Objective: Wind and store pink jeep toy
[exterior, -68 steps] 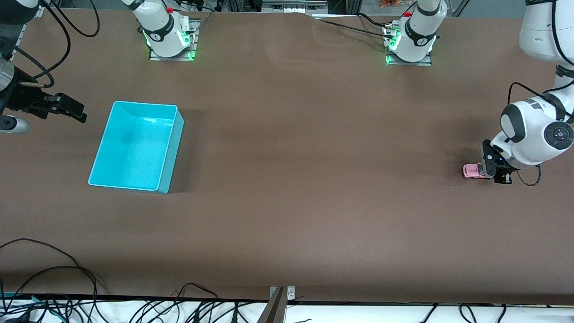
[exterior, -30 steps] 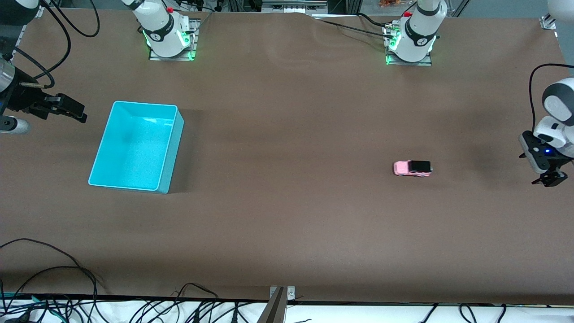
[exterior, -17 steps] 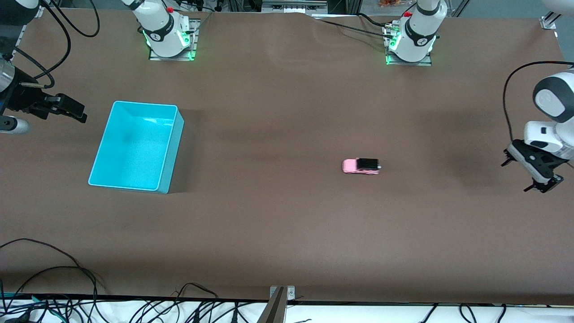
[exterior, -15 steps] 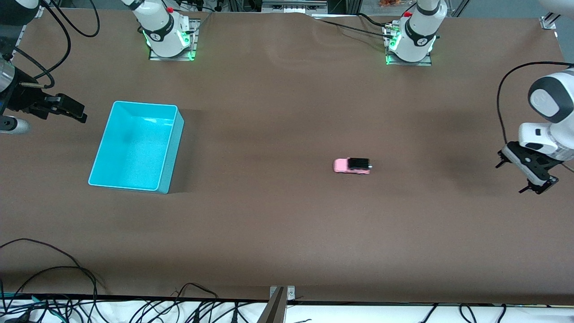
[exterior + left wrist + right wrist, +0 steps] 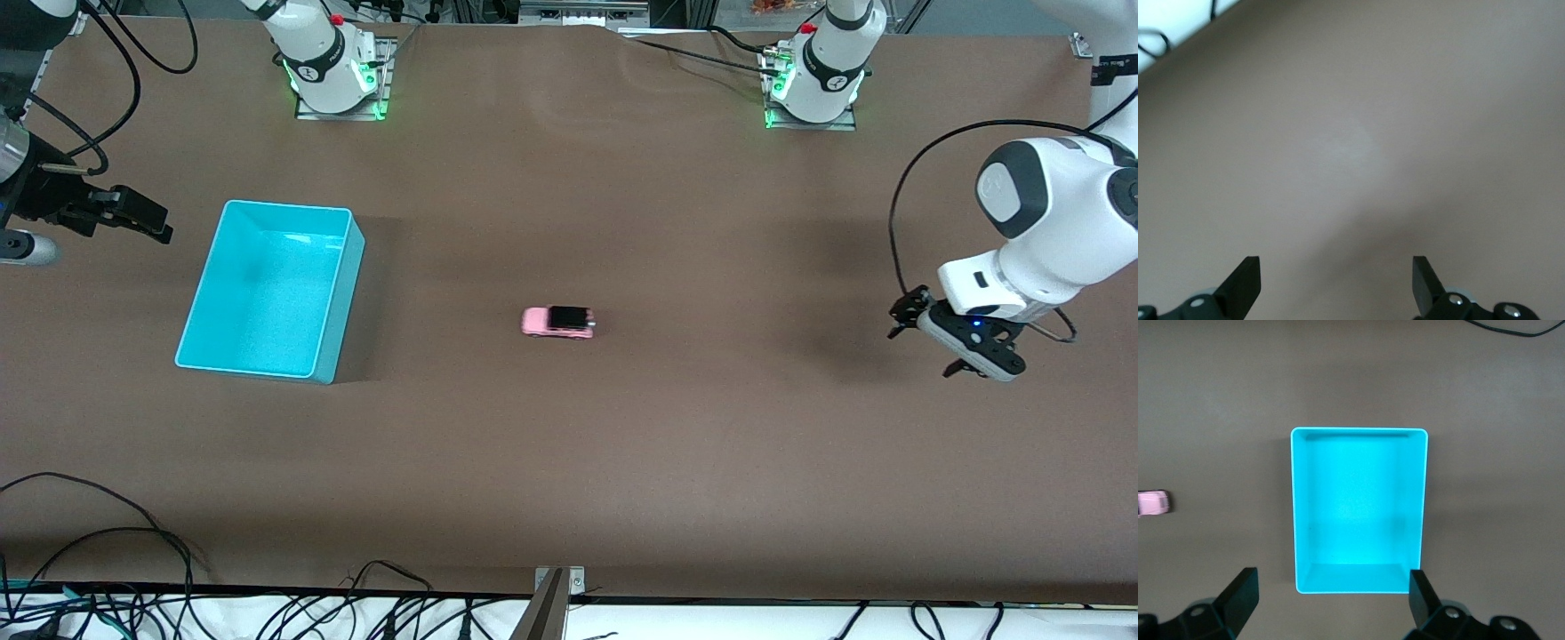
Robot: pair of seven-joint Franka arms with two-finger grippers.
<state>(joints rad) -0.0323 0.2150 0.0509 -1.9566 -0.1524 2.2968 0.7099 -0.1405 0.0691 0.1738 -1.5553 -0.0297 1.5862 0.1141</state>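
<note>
At the right arm's end of the counter (image 5: 622, 462) the right gripper (image 5: 147, 222) hung spread wide and empty beside the cyan bin (image 5: 271, 289), which sat empty. The pink jeep toy (image 5: 557, 322) stood mid-counter, well apart from the bin, and looked set to roll past it or bump its wall. The left gripper (image 5: 920, 342), wide apart and holding nothing, hovered over bare counter; its wrist view missed the toy, and the right wrist view cut it off at the edge.

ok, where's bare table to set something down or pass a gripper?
Bare brown table runs between the pink jeep toy and the open left gripper, and between jeep and cyan bin. Tighter between the bin and the open right gripper, which waits beside it.
</note>
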